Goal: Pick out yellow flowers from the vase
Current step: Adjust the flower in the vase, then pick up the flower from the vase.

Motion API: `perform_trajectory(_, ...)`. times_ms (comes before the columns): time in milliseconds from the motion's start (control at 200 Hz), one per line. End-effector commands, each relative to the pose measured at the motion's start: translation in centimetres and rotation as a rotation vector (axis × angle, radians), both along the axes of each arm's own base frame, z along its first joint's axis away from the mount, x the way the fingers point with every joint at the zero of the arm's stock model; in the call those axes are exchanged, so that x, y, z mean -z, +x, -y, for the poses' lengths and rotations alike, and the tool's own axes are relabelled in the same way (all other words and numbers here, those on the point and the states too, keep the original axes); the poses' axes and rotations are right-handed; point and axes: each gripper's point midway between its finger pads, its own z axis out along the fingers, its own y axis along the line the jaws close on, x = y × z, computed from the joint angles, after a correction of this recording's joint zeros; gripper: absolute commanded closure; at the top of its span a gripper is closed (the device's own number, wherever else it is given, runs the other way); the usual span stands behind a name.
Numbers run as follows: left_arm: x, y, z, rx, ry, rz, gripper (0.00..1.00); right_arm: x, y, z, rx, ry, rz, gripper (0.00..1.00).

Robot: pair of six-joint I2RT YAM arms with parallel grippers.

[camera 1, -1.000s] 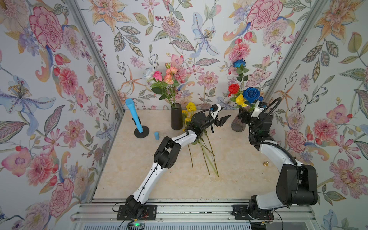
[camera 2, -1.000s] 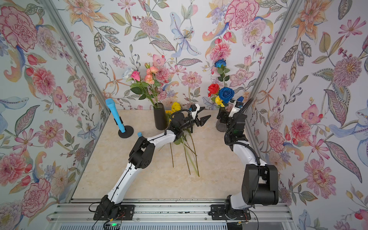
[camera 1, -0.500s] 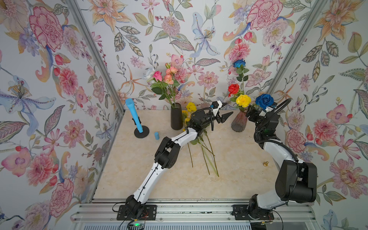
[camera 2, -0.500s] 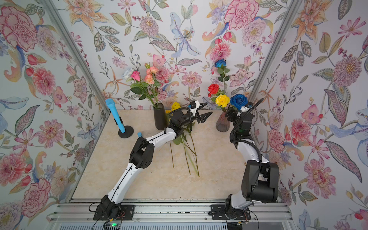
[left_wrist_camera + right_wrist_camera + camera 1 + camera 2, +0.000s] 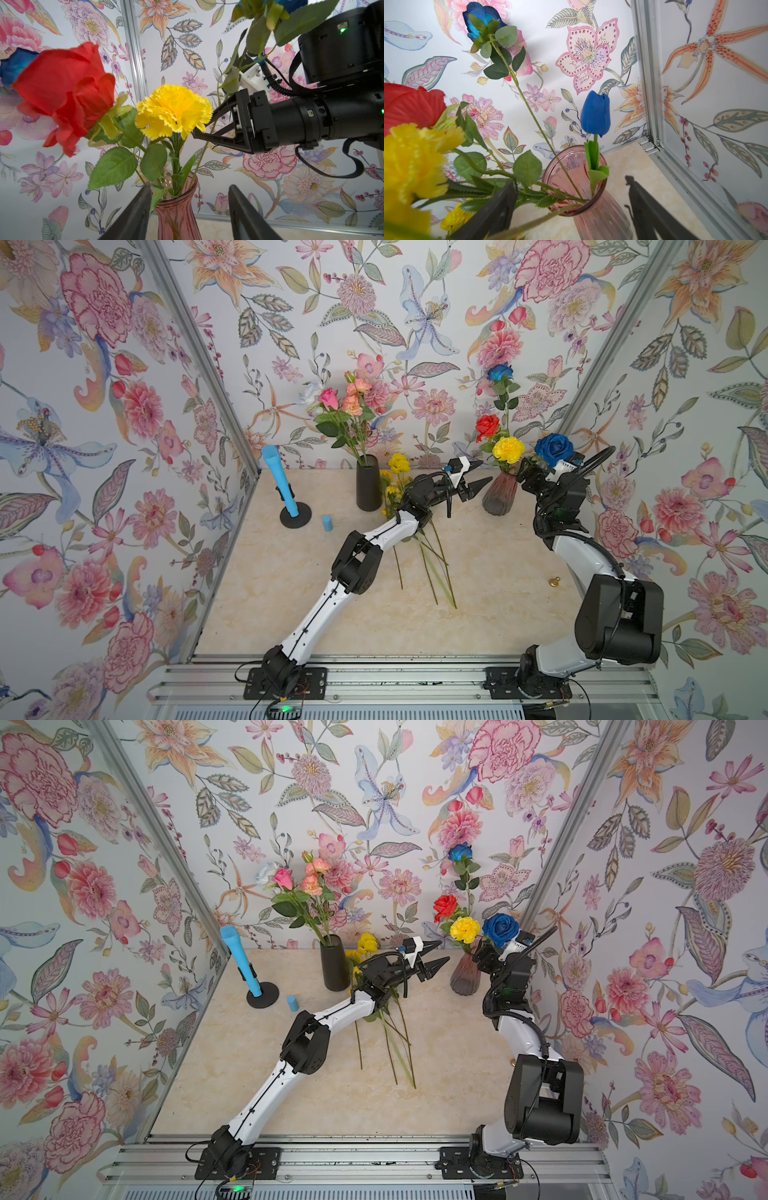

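Left arm (image 5: 332,597) outstretched toward vase (image 5: 500,498), right arm (image 5: 577,547) bent upright

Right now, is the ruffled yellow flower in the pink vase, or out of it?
In. In the left wrist view, a green stem runs from the yellow flower down into the mouth of the pink vase.

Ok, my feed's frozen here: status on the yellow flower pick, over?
Left gripper open, aimed at neck of pink vase. Right gripper open beside yellow pompom, nothing held. Pompom not yet out of vase. Red rose and leaves crowd its stem.
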Motion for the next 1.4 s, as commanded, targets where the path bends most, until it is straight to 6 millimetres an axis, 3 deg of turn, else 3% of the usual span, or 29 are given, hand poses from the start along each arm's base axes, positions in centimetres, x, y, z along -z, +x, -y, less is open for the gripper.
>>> perform_trajectory(0, -1.7, -0.6, -0.2, 0.003, -0.042, 0.029, 0.38, -2.2, -1.8, -0.2, 0.018, -0.001, 0.039, 0.11)
perform_trajectory(155, -1.8, -0.9, -0.5, 0.009, -0.043, 0.017, 0.37, -2.3, -3.9, 2.0, 0.112, -0.003, 0.005, 0.05)
perform_trajectory(375, -1.5, -1.3, -0.9, 0.022, -0.03, -0.013, 0.34, -1.5, -5.7, 2.5, 0.126, 0.004, -0.064, 0.04)
perform_trajectory(881, -1.8, -1.8, -2.7, 0.036, 0.006, -0.034, 0.33, 2.0, -9.0, -0.4, 0.057, -0.003, -0.183, 0.01)
perform_trajectory(1091, -2.0, -1.7, -3.4, 0.037, 0.014, -0.043, 0.33, 3.1, -11.7, -1.6, 0.051, -0.014, -0.181, 0.0)
perform_trajectory(1396, -2.0, -0.5, -4.1, 0.019, 0.01, -0.077, 0.33, 5.7, -14.6, -6.4, 0.015, -0.173, -0.193, 0.0)
